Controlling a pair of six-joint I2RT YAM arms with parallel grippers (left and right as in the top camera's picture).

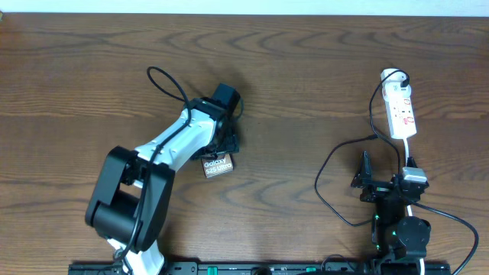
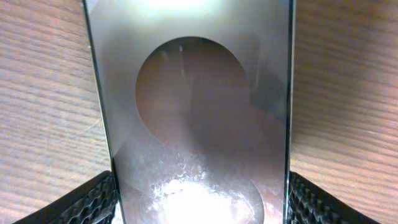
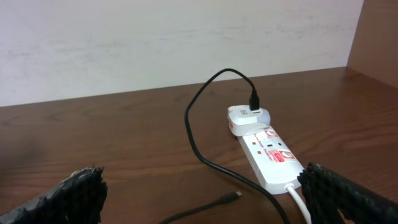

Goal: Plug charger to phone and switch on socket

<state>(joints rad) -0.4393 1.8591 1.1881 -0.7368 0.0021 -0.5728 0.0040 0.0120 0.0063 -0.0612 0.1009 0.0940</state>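
1. L gripper point(image 2: 202, 202): center-left in overhead, closed across width of phone point(image 1: 217, 164); phone's label end sticks out below it.
2. R gripper point(image 3: 202, 185): lower right, jaws wide, nothing btw them.
3. Socket point(image 1: 401, 111): upper right on table point(image 1: 306, 61). Charger point(image 3: 189, 124) loops from its far end; plug tip loose on wood nearby.

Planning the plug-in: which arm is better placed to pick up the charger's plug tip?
Right. The right fingers stand open with the charger plug tip lying just ahead near the socket; the left fingers sit against the phone.
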